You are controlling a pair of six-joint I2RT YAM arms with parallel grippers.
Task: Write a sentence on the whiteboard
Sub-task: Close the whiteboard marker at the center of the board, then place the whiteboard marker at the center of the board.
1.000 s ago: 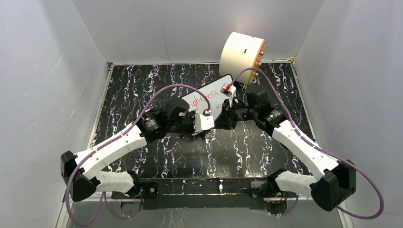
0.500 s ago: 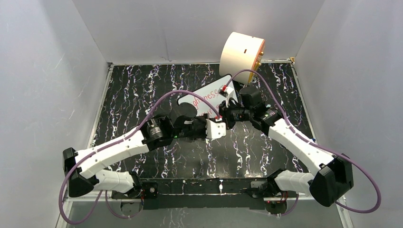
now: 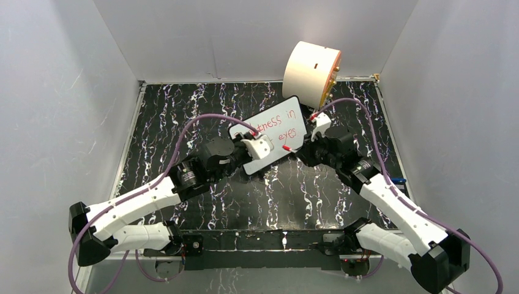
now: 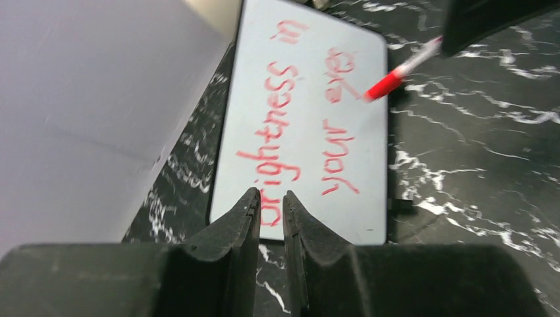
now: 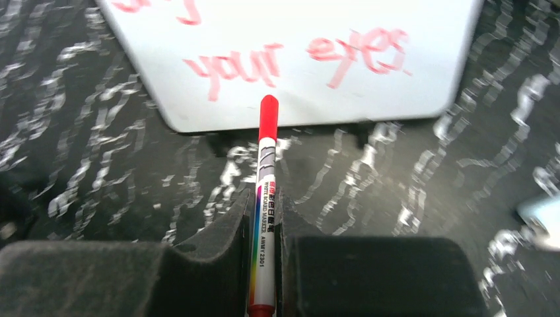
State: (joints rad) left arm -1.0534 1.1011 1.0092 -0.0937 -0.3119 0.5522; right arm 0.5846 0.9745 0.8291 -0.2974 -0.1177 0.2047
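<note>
Right pincer (image 5: 264, 218), withdrawn, gripping marker (image 5: 263, 198); whiteboard (image 3: 269, 131) diagonal; left pincer (image 4: 271, 211) seemingly near-closed.

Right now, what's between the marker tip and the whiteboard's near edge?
In the right wrist view, nothing: the marker tip overlaps the whiteboard edge, with only bare dark tabletop alongside.

You see whiteboard (image 3: 275, 125): white face, thin black rim. Writing (image 4: 290, 112) on it red, two lines. Marker (image 5: 264, 191): red cap, white barrel, rainbow stripe, black print. Tabletop (image 3: 183, 110) black, white marble veining. Cylinder (image 3: 309, 72) cream. Pincer fingers (image 4: 232, 228) black. Your arm cables (image 3: 202, 119) purple.
</note>
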